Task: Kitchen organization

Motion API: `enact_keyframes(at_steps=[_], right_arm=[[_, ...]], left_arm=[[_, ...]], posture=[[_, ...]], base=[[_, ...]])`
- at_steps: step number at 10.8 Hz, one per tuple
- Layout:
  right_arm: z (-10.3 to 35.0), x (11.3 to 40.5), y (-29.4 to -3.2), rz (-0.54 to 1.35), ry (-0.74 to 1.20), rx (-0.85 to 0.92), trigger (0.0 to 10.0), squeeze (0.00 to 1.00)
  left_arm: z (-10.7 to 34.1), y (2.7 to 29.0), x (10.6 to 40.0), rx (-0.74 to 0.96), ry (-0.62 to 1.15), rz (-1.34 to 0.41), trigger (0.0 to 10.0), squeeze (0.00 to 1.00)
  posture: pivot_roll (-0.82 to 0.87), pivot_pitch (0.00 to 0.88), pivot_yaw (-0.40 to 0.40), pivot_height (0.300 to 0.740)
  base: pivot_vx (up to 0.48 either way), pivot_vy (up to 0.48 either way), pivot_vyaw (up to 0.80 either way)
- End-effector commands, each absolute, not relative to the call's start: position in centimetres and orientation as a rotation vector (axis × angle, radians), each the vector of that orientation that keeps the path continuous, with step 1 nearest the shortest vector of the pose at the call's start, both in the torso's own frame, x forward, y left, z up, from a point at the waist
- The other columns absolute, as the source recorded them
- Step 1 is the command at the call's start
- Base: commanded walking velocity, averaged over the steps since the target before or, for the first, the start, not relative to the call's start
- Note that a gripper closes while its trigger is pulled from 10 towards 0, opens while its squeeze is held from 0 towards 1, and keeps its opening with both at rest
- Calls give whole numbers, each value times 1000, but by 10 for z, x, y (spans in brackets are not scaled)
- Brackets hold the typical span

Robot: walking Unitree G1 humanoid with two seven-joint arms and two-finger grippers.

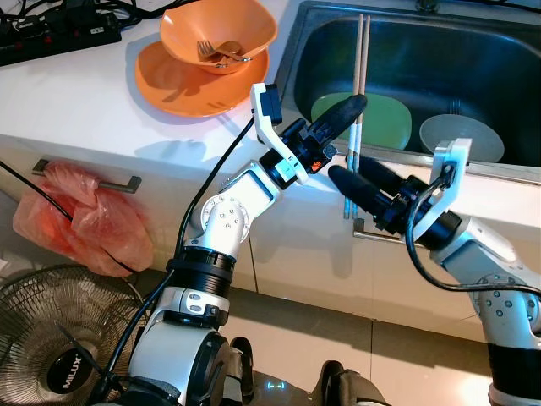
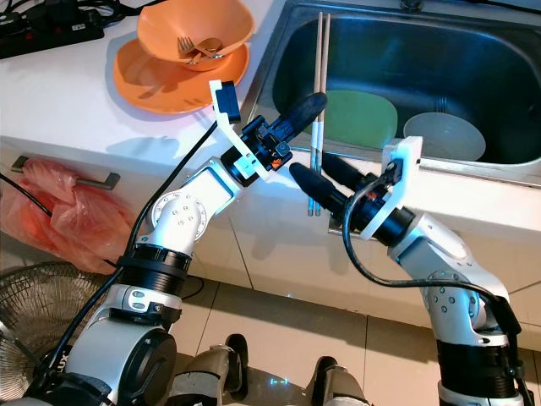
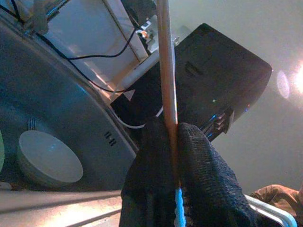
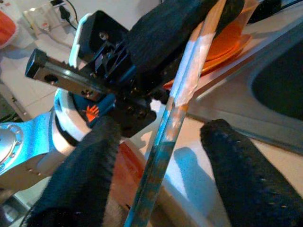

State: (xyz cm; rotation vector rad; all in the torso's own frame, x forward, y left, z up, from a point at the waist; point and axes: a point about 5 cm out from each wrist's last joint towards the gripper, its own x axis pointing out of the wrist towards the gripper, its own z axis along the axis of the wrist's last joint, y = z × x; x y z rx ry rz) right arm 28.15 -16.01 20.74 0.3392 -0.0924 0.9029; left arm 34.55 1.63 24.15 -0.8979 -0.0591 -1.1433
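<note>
Chopsticks [image 1: 359, 93], a pair with pale shafts and blue lower ends, point away at a low slant over the front edge of the steel sink [image 1: 473, 68], pinched between the closed fingers of the left gripper [image 1: 342, 118]. Just beside their lower ends, the right gripper [image 1: 359, 182] has its fingers spread, one on either side of the pair. In the sink lie a green plate [image 1: 385, 123] and a grey bowl [image 1: 469, 135]; on the counter [image 1: 76, 93], an orange bowl [image 1: 224, 30] holding a fork [image 1: 207, 51] sits on an orange plate [image 1: 173, 85].

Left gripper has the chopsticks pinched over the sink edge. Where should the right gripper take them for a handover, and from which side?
Take the chopsticks on the blue lower ends hanging below the left gripper, the part nearest the open right gripper. They point away at a low slant, so come in from below and the right with one finger on each side of the pair. The upper shafts lie over the sink, farther off.
</note>
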Motion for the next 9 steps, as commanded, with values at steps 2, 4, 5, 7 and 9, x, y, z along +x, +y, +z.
enact_keyframes(at_steps=[2, 4, 5, 7, 9], right_arm=[[208, 276, -157, 939, -96, 336, 0, 0], [208, 276, -157, 939, -95, 339, 0, 0], [208, 276, -157, 938, -96, 341, 0, 0], [207, 276, -157, 932, -96, 343, 0, 0], [207, 277, -157, 921, -98, 344, 0, 0]], left_arm=[[252, -6, 335, -936, -85, -1226, 10000, 0], [254, -6, 334, -936, -102, -1233, 10000, 671], [254, -5, 333, -934, -106, -1236, 10000, 1000], [255, -6, 333, -930, -109, -1240, 10000, 1000], [253, -7, 334, -919, -102, -1225, 10000, 0]], posture=[[34, 212, 26, 740], [35, 212, 26, 740], [35, 212, 27, 740], [34, 211, 27, 740], [32, 209, 28, 740]], base=[[0, 0, 0], [0, 0, 0], [0, 0, 0], [0, 0, 0], [0, 0, 0]])
